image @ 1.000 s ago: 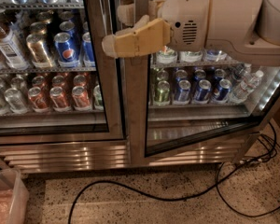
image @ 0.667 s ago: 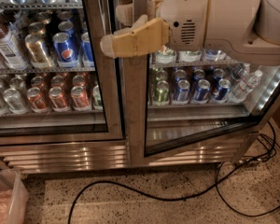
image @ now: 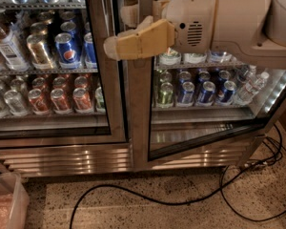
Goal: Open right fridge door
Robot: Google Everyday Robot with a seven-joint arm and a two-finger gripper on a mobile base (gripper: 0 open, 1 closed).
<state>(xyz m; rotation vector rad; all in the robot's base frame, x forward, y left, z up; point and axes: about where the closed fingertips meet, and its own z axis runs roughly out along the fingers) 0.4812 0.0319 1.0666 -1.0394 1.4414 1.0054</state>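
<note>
Close downward view; gripper (image: 117, 30) before fridge (image: 76, 157)

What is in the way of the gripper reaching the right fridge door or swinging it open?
Nothing visible. The gripper is at the steel edge of the right fridge door; a black cable lies on the floor, likely under its swing.

The hand (image: 117, 33) lies before the seam between the left door (image: 105, 109) and the right fridge door (image: 139, 128).

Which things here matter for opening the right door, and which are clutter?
Job: right fridge door, ajar; fridge; pincer at that door's inner edge.
Lying about: black cable on the floor; plastic bin, lower left; cans on shelves.
</note>
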